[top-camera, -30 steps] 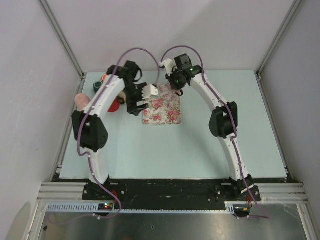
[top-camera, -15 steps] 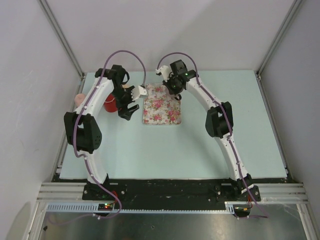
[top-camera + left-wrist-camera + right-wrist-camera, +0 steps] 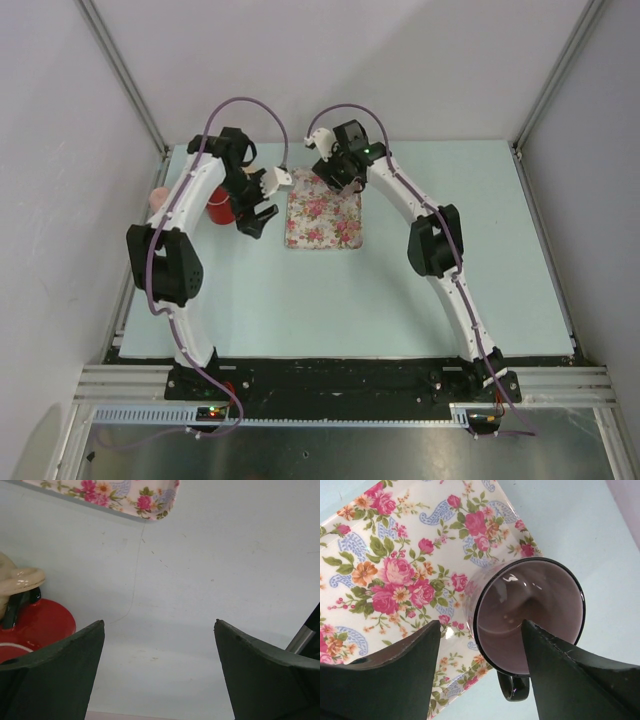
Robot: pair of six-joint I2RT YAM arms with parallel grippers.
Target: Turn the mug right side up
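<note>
- Mug (image 3: 527,615): purple, see-through and dark-rimmed, it stands mouth up on the floral tray (image 3: 395,575), near one corner. Its handle reaches past the tray's edge over the pale blue table (image 3: 570,530).
- Far left in the top view, a pinkish item (image 3: 158,198) sits at the table's edge. It is too small to identify.
- Next comes a red round piece (image 3: 37,625) with a cream glazed piece (image 3: 17,579) right by it, both just beside the left gripper.
- Left gripper (image 3: 160,622): its jaws are spread wide with nothing between them and only bare table below. It hangs between the red piece and the tray's left side.
- The floral tray lies flat, a rectangle toward the far middle of the table.
- Right gripper (image 3: 480,622): it points down over the mug at the tray's far edge, jaws parted. One finger (image 3: 390,675) is outside the mug's wall and the other (image 3: 570,675) over its mouth, neither pressing on the wall. In the top view the gripper partly hides the mug.
</note>
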